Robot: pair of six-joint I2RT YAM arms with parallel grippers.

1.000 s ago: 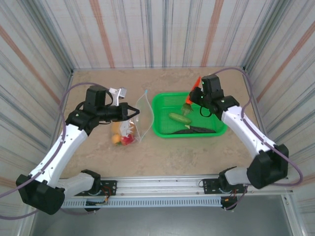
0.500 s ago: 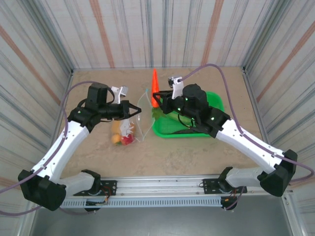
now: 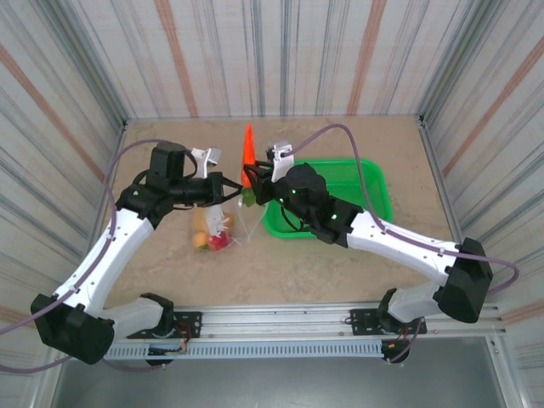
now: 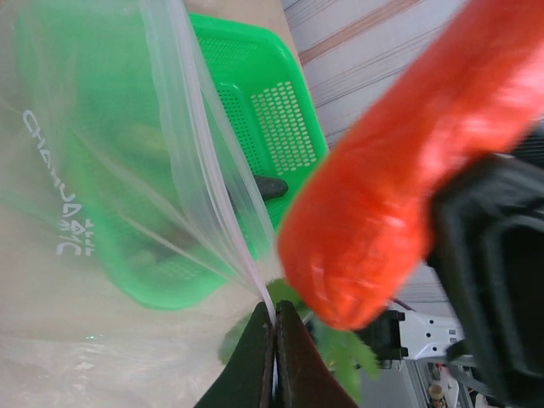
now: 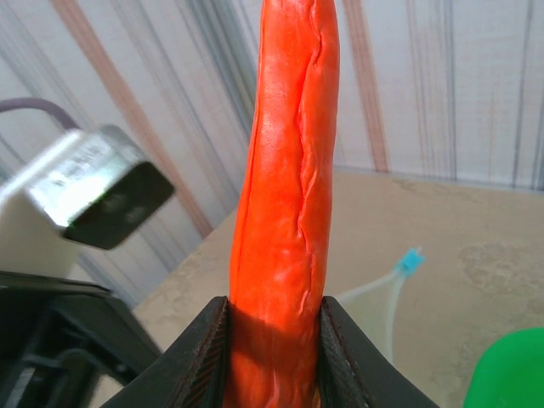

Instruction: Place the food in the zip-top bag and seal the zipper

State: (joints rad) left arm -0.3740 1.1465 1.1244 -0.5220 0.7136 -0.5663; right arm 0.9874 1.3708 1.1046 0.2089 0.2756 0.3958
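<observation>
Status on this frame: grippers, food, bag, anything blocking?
Left gripper shut, pinching zip-top bag at its mouth edge. Right gripper shut on orange-red toy vegetable, upright beside the mouth. Nothing seen blocking entry.

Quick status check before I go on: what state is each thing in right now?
left gripper: shut, pinching the bag's mouth edge.
right gripper: shut on the long orange-red vegetable, near the bag mouth, not yet inside.
zip-top bag: mouth held open, some food already inside.
zipper: unsealed.
green basket: upright on the table.
</observation>
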